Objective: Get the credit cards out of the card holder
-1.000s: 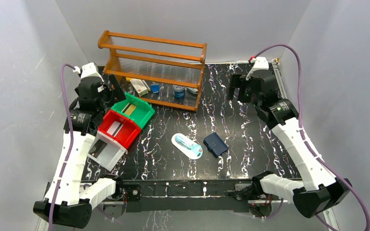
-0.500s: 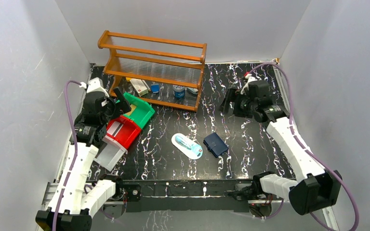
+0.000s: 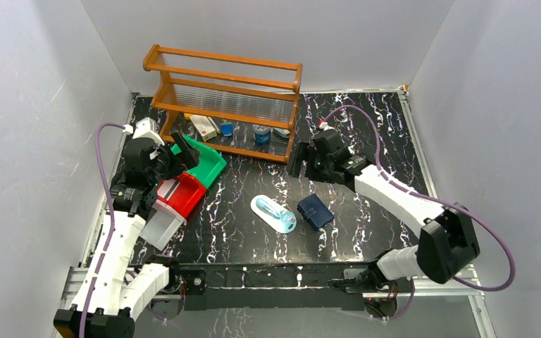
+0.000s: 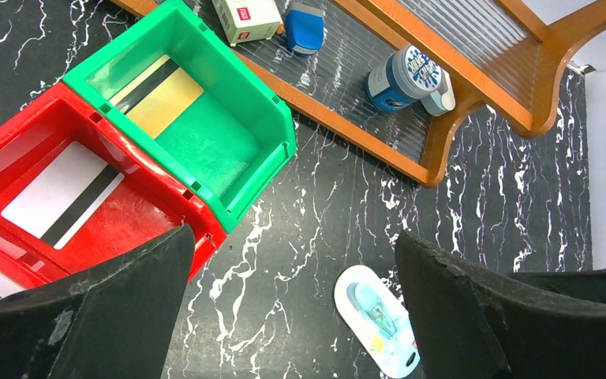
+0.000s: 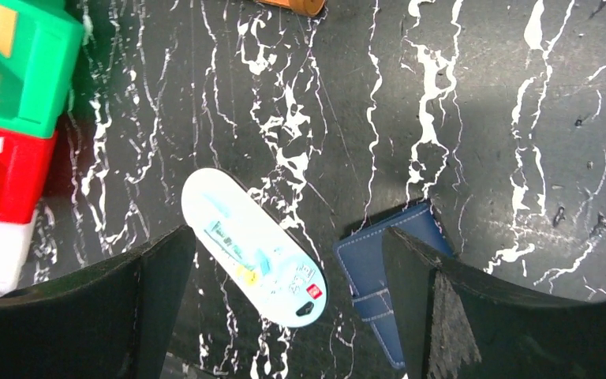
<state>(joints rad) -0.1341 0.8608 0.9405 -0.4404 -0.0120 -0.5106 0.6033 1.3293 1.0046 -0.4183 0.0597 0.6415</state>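
The card holder (image 3: 315, 210) is a small dark navy wallet lying shut on the black marbled table, and in the right wrist view the card holder (image 5: 379, 268) is partly hidden by my right finger. My right gripper (image 3: 300, 159) hovers open above and behind it; the right gripper (image 5: 288, 245) holds nothing. My left gripper (image 3: 176, 151) is open over the bins; the left gripper (image 4: 292, 253) is empty. A gold card (image 4: 158, 99) lies in the green bin (image 4: 272, 130). A white card (image 4: 63, 193) lies in the red bin (image 4: 158, 217).
A white oval packet (image 3: 273, 213) lies just left of the card holder. A wooden rack (image 3: 225, 98) at the back holds small boxes and a jar. A white bin (image 3: 156, 225) sits in front of the red one.
My right arm has swung left and forward from the back right toward the table's middle, above the card holder. My left gripper has shifted slightly right and forward over the bins.
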